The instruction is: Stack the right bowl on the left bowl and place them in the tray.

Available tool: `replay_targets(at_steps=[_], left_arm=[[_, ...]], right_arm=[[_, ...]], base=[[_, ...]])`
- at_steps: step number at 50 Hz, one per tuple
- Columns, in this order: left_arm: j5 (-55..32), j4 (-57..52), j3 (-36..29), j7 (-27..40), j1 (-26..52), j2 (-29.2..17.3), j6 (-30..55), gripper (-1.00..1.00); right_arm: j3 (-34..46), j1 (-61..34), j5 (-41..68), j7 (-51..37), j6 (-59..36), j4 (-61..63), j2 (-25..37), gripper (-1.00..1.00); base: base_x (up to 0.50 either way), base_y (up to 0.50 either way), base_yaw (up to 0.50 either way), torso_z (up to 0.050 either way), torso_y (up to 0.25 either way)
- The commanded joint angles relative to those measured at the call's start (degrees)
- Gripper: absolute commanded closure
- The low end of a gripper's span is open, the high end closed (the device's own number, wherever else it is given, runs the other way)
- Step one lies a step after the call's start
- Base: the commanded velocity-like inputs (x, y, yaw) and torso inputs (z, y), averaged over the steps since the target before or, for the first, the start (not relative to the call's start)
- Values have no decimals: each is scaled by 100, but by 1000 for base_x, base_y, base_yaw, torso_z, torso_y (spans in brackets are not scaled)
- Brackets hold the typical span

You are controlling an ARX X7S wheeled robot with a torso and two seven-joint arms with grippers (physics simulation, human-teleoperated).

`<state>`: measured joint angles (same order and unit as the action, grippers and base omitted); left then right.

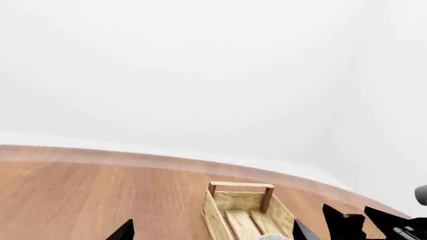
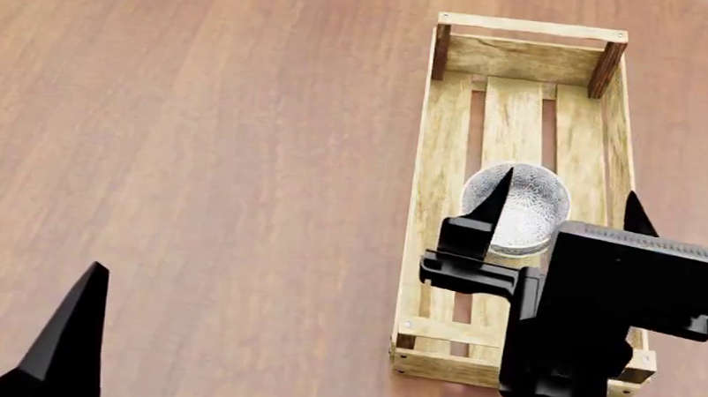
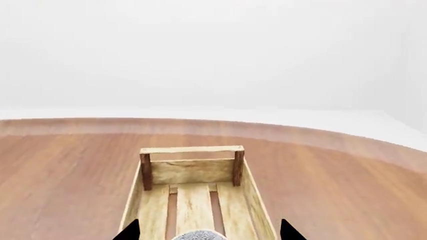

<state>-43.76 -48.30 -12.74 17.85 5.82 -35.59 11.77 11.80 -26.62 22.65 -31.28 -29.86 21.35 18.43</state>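
The tray (image 2: 424, 166), a long light-wood crate with darker corner posts, lies on the table at the right of the head view. A grey, speckled bowl (image 2: 528, 209) rests on its slats near the middle. I see one rim and cannot tell whether a second bowl is nested in it. My right gripper (image 2: 564, 206) hovers over the bowl, open, one black finger on each side and nothing gripped. The right wrist view shows the bowl's rim (image 3: 198, 235) between those fingers and the tray's far end (image 3: 192, 171). My left gripper (image 2: 34, 249) is open at the lower left, away from the tray.
The brown wood table (image 2: 215, 141) spreads to the left of the tray. In the left wrist view the tray (image 1: 237, 200) and a sliver of the bowl (image 1: 270, 237) lie ahead, with the right arm (image 1: 373, 225) beside them. A white wall stands behind the table's edge.
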Motion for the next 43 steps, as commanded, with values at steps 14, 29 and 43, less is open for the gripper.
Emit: replay_targets(at_steps=[14, 29, 43], left_arm=[[188, 232, 38, -167, 57, 177, -46, -100], [232, 262, -9, -151, 55, 183, -48, -100], [236, 353, -45, -150, 82, 220, -67, -100]], right_arm=[[511, 1376, -1516, 90, 1915, 487, 299, -100], [553, 1669, -1683, -68, 2328, 555, 277, -100], [544, 1711, -1665, -117, 2390, 598, 271, -100]], base=[[0, 0, 0, 0, 0], [0, 0, 0, 0, 0], [0, 0, 0, 0, 0]])
